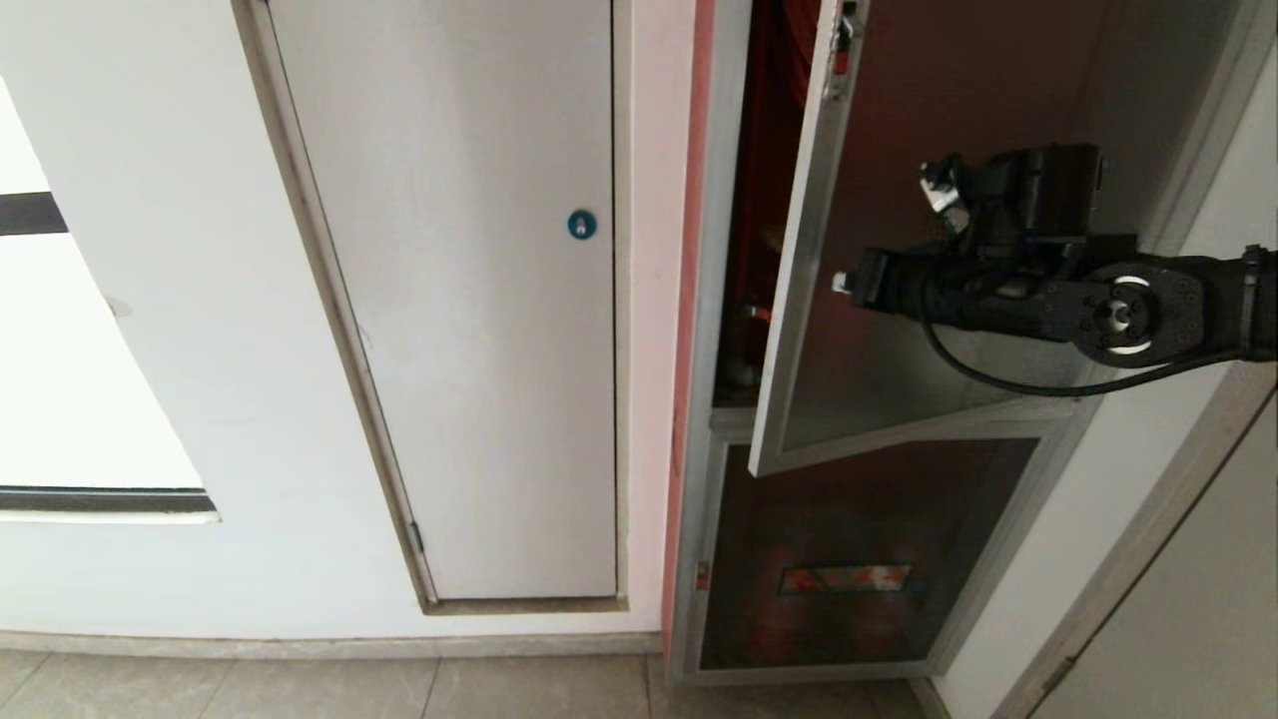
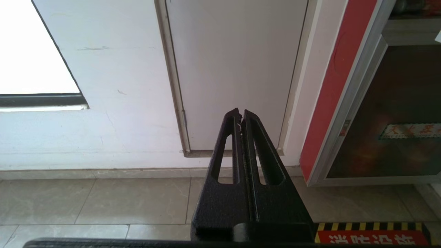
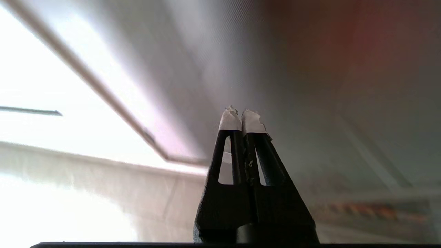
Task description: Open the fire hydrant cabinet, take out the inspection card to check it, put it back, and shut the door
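Observation:
The fire hydrant cabinet [image 1: 704, 300] stands at the right, its silver frame edged in red. Its door [image 1: 899, 379], dark glass in an aluminium frame, hangs partly open with the free edge [image 1: 799, 260] swung outward and a small red latch [image 1: 844, 58] near the top. Red interior [image 1: 769, 180] shows through the gap. My right gripper [image 1: 842, 283] is shut and empty, its white-taped fingertips [image 3: 230, 120] close to the glass near the free edge. In the right wrist view the door [image 3: 327, 86] fills the right of the picture. My left gripper [image 2: 240, 115] is shut, parked low. The inspection card is hidden.
A white panel [image 1: 479, 300] with a blue round lock [image 1: 581, 224] sits left of the cabinet. Below the door is a smaller dark glass panel [image 1: 849, 559]. A bright window [image 1: 60, 399] is at far left. Grey floor tiles [image 2: 103, 199] carry a yellow-black striped marking [image 2: 372, 227].

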You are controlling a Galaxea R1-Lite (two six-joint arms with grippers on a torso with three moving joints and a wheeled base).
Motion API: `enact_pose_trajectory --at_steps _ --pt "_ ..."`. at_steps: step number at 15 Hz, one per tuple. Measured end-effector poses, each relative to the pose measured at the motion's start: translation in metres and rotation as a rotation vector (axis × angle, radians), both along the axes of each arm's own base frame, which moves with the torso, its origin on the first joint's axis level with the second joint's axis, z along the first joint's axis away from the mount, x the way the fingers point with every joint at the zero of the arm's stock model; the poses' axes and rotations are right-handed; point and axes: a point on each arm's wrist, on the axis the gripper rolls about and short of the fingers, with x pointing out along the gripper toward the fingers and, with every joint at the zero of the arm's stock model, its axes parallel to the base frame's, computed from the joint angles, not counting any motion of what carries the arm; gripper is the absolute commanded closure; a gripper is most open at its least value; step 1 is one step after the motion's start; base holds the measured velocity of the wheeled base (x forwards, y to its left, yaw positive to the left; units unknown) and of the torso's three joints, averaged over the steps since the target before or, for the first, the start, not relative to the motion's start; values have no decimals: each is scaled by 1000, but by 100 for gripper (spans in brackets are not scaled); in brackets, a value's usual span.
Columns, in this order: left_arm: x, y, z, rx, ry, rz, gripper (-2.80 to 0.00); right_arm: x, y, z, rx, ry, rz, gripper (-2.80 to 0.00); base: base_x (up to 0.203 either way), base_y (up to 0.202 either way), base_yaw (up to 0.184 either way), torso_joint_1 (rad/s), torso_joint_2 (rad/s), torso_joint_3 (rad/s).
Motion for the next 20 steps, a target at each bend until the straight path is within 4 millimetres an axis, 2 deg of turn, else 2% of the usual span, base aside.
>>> enact_pose_trajectory --at_steps 4,6,9,12,15,17,20 --pt "0 0 0 0 0 0 0 -60 18 7 -44 14 47 0 0 0 0 0 0 0" --pt "0 0 0 0 0 0 0 -92 13 21 -62 -27 -8 0 0 0 0 0 0 0" --pt "0 0 0 0 0 0 0 -142 -2 35 -96 -89 -172 0 0 0 0 0 0 0" --pt "0 0 0 0 0 0 0 -195 -23 54 -135 -180 -488 0 0 0 0 0 0 0" --pt "0 0 0 0 0 1 0 -251 -53 67 -173 -243 -806 0 0 0 0 0 0 0" --pt "0 0 0 0 0 0 0 -292 -68 65 -188 -286 -913 0 0 0 0 0 0 0" --pt "0 0 0 0 0 0 0 -348 -83 49 -233 -334 -1029 0 0 0 0 0 0 0"
